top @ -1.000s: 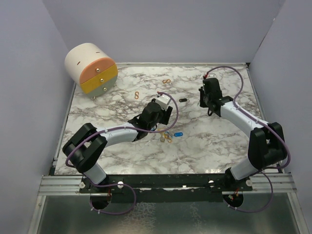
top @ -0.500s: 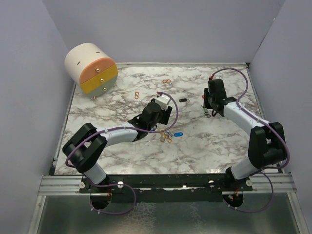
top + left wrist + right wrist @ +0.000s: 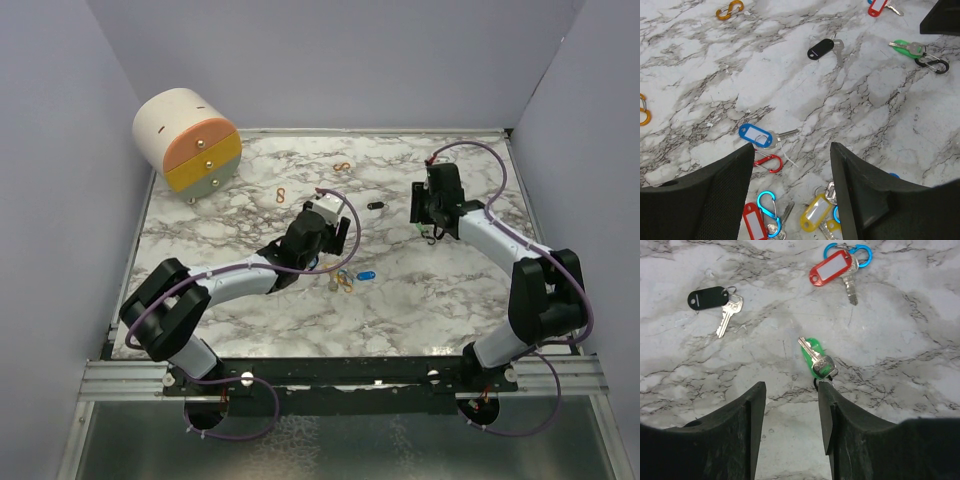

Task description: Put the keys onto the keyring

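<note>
My right gripper (image 3: 791,386) is open over bare marble. The green-tagged key (image 3: 815,357) lies just beyond its right fingertip, joined to a black carabiner keyring (image 3: 935,64). Farther off lie a black-tagged key (image 3: 707,297) and a red-tagged key (image 3: 832,267) on a blue carabiner (image 3: 850,250). My left gripper (image 3: 790,146) is open too. A blue-tagged key (image 3: 756,135) and a red carabiner (image 3: 767,163) lie by its left finger. A yellow-tagged key (image 3: 816,212) and another red-tagged key (image 3: 754,226) on a blue carabiner (image 3: 762,212) lie between its fingers.
A cream drum with orange and yellow drawers (image 3: 188,140) stands at the back left. Two orange carabiners (image 3: 342,166) (image 3: 282,194) lie on the marble behind the left arm. Purple walls close in the table on three sides.
The right gripper has opened and let the green-tagged key with its black carabiner down on the marble. The left arm has shifted slightly.
</note>
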`<control>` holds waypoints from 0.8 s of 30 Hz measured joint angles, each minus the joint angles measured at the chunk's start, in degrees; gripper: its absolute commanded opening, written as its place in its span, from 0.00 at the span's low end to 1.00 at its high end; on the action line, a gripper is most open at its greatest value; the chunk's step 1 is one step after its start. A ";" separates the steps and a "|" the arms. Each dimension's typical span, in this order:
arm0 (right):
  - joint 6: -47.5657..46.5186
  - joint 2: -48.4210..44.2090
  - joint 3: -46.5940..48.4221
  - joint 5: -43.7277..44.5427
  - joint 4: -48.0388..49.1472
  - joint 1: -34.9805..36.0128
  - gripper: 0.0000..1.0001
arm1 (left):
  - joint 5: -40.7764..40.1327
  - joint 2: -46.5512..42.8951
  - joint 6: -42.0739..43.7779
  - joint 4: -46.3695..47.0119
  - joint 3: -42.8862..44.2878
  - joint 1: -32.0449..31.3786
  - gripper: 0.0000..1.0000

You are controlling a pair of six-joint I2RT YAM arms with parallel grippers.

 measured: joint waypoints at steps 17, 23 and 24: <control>4.76 12.35 3.54 -8.76 8.44 3.80 0.45 | -0.83 -3.74 -6.62 -5.14 -0.09 1.33 0.99; 8.44 17.05 8.15 -9.20 11.34 3.80 0.44 | -1.40 -6.43 -8.22 -5.97 -1.53 1.68 0.99; 8.85 17.75 8.94 -9.29 11.58 3.80 0.44 | -1.51 -6.88 -8.37 -5.99 -1.92 1.70 0.99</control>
